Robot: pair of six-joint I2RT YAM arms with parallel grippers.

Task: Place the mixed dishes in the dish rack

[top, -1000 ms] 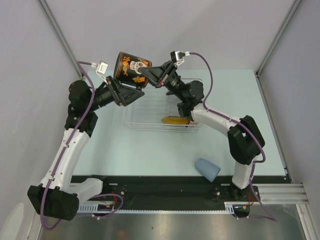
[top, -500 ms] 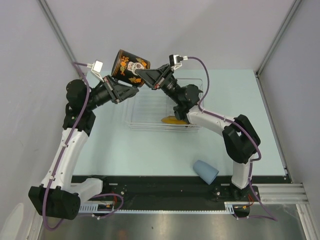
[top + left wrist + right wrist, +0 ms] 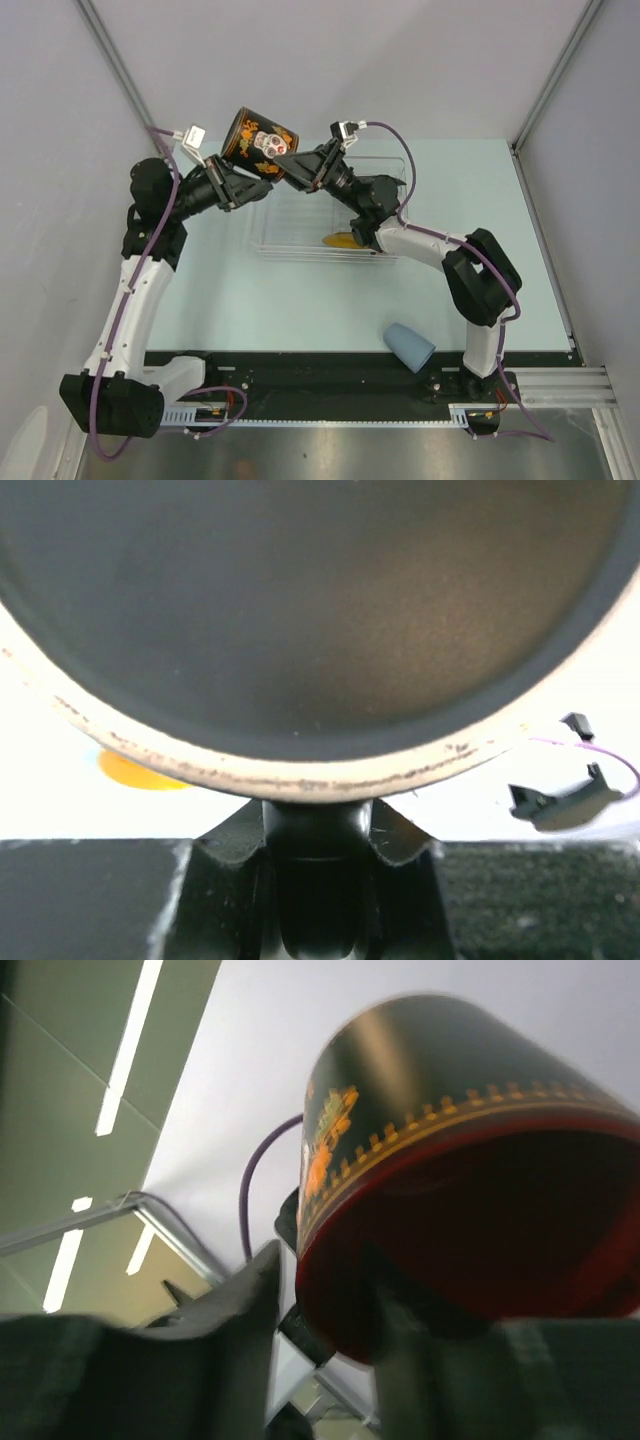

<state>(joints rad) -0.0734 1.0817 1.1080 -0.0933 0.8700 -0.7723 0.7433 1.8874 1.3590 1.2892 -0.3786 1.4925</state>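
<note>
1. A pale blue-green table (image 3: 300,300) lies under the jaws and spreads out on both sides of them.
2. A plain white back wall (image 3: 430,60) stands behind the jaws.
3. A grey left wall (image 3: 40,200) and a grey right wall (image 3: 600,260) close the sides, well apart from the jaws.
4. A metal left post (image 3: 115,60) and right post (image 3: 555,85) rise at the back corners.
5. A black strip (image 3: 320,368) and a metal rail (image 3: 560,385) run along the near table edge, far in front of the jaws.
6. Above the jaws, the grey-green ceiling (image 3: 50,1140) carries long bright lamps (image 3: 125,1045).
</note>
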